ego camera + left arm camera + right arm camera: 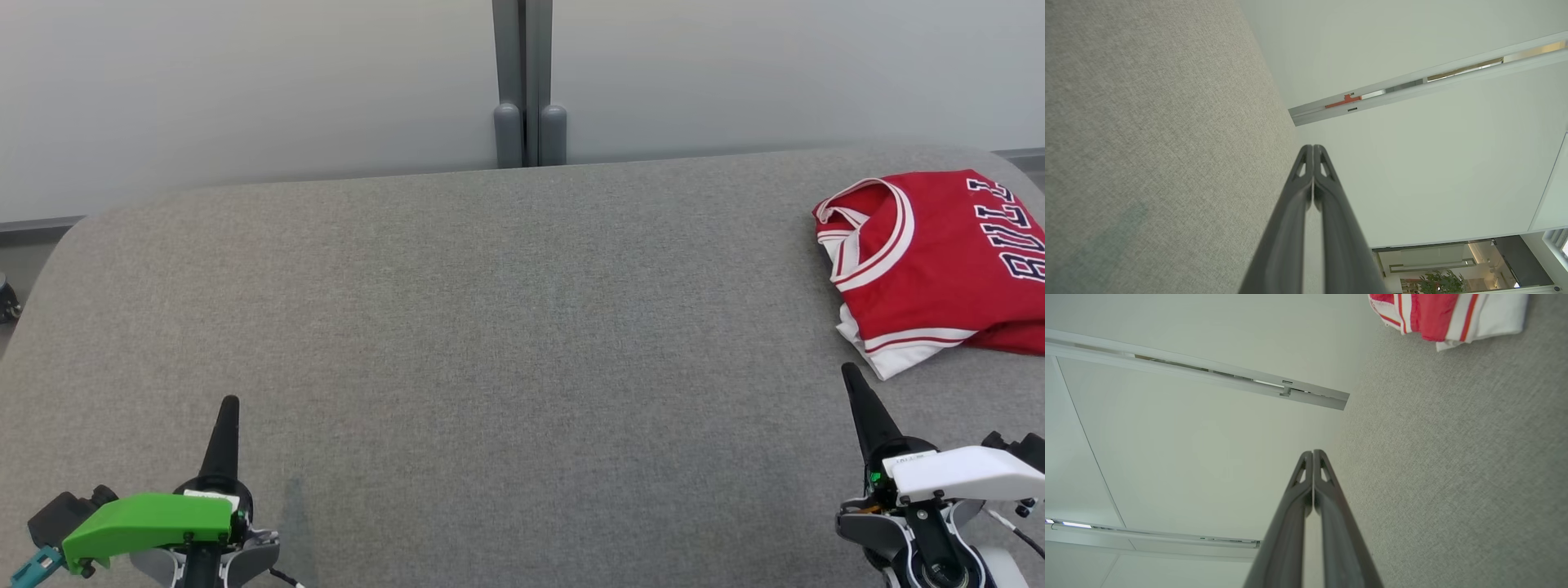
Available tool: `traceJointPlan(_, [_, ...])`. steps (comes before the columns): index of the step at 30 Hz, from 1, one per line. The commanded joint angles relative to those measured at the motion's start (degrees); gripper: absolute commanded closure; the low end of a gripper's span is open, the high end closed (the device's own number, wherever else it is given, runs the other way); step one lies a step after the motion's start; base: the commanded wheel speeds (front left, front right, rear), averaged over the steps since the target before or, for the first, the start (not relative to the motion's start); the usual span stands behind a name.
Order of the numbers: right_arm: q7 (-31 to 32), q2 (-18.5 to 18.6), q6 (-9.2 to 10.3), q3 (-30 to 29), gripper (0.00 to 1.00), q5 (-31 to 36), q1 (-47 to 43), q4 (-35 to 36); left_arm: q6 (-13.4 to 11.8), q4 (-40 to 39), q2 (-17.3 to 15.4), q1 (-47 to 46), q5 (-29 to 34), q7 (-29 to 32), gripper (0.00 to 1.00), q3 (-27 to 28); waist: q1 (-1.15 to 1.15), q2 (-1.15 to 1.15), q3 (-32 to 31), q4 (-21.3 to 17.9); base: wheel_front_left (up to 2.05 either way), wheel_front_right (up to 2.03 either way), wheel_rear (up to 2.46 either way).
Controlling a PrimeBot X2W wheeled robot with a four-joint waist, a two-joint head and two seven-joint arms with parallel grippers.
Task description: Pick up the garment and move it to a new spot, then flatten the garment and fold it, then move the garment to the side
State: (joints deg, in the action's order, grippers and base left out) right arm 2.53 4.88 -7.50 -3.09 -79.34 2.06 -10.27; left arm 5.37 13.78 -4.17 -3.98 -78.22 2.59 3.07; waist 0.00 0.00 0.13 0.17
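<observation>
grey fabric surface (490,327) before a pale wall (245,82).

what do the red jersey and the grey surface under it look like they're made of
Red jersey: probably a thin synthetic knit, smooth, going by its soft folds and flat striped trim. Grey surface: likely matte woven upholstery fabric, its fine flecked weave showing close up, corners rounded.

Garment (939,261) on table's (490,327) far right
</observation>
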Motion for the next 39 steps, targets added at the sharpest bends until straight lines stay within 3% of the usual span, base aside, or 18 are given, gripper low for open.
traceJointPlan(1, [0.3,0.1,0.00,-0.3,1.00,-1.3,1.3,-0.1,0.4,-0.1,0.2,-1.2,-1.2,0.4,1.00,0.5,0.00,0.00,0.0,0.0,0.00,0.00,0.00])
traceJointPlan(39, [2.8,-0.8,0.01,-1.8,1.00,-14.5,4.3,-3.8,2.3,0.3,1.3,-2.6,-14.3,4.2,1.00,3.7,0.00,0.00,0.1,-0.2,0.00,0.00,0.00])
